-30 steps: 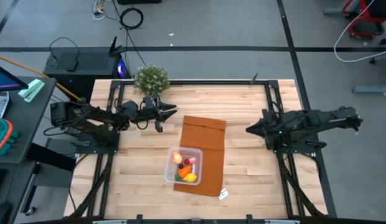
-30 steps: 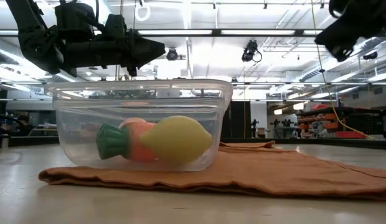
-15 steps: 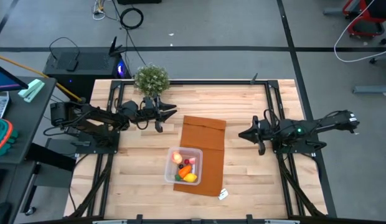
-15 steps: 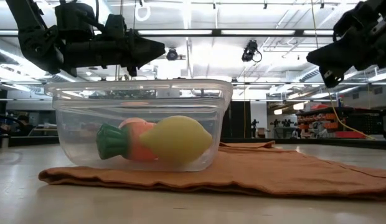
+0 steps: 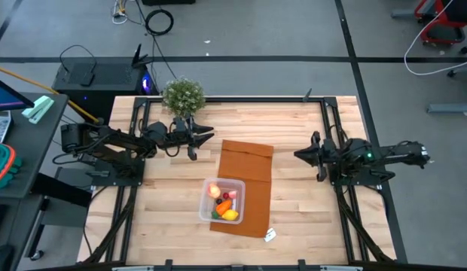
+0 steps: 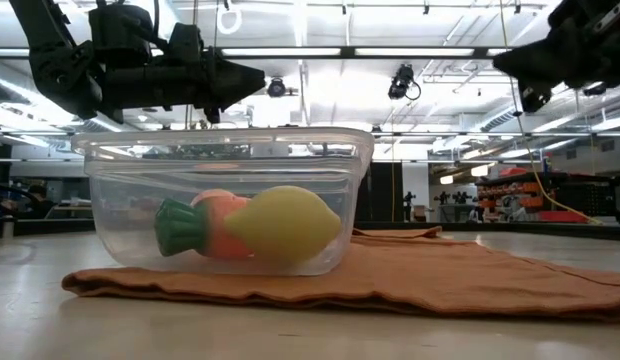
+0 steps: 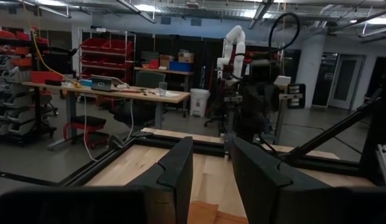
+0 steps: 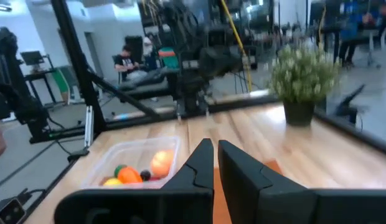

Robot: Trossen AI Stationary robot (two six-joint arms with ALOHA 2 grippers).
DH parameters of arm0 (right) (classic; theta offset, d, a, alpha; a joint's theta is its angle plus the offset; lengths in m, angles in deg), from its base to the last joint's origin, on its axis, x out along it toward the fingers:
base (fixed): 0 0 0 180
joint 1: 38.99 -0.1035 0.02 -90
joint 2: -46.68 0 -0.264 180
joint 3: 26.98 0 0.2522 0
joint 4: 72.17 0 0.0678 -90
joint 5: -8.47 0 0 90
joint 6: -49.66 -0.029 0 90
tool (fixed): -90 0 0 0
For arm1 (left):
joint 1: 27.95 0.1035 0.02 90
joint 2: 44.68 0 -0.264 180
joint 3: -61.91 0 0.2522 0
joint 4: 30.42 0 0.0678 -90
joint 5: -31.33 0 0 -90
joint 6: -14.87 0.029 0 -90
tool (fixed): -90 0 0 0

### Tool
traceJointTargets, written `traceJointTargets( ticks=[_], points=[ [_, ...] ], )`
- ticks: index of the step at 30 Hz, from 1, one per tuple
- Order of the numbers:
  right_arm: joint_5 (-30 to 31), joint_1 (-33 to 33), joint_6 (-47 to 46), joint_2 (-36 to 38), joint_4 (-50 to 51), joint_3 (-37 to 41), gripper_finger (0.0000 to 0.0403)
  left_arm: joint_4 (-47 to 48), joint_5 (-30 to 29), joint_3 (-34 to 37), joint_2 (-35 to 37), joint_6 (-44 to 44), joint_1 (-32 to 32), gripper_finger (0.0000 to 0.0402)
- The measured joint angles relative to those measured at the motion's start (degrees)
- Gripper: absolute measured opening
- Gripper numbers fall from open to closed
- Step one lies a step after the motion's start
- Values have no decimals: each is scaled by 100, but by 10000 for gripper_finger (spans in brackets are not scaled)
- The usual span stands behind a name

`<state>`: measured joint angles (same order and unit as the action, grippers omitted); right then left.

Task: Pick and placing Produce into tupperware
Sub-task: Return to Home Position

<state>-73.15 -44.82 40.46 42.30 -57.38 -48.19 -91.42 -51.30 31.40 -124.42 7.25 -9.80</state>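
The clear tupperware (image 5: 223, 200) stands on the near left part of the brown-orange mat (image 5: 245, 169). Inside it lie a yellow lemon (image 5: 231, 215), an orange carrot with a green top (image 5: 224, 205), a red-yellow peach (image 5: 214, 190) and tiny red pieces. In the low view the lemon (image 6: 285, 225) and the carrot's top (image 6: 175, 228) rest on the box floor. My left gripper (image 5: 207, 134) hangs open and empty above the table, left of the mat's far edge. My right gripper (image 5: 297, 155) is shut and empty in the air, right of the mat.
A bushy green potted plant (image 5: 183, 95) stands at the table's far edge, behind my left gripper. A small white tag (image 5: 270, 235) lies at the mat's near right corner. Bare wood lies on either side of the mat. A person sits in the room beyond (image 8: 127, 62).
My right gripper has turned a little in about the same place, staying shut and empty. The tupperware and the produce have not moved.
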Motion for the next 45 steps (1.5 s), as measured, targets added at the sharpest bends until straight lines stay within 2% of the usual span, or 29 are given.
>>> traceJointTargets(
  ticks=[6, 17, 30, 38, 41, 45],
  points=[
    [201, 11, 339, 443, -214, 291, 0, 3, 0, 0, 0, 65, 0, 117],
    [197, 378, 416, 439, -671, 673, 0, 43, -3, 0, 0, 82, 4, 117],
    [-621, 1090, 242, 439, -586, 680, 0, 63, -2, 0, 0, 84, 4, 117],
    [-684, 1121, 51, 439, -366, 682, 0, 49, -68, 0, 0, 87, 2, 114],
    [-684, 1121, 67, 439, -365, 684, 0, -156, -306, 0, 0, 84, 4, 110],
    [-684, 1122, 48, 439, -365, 687, 0, -835, -328, 0, 0, -34, 4, 110]
  ],
)
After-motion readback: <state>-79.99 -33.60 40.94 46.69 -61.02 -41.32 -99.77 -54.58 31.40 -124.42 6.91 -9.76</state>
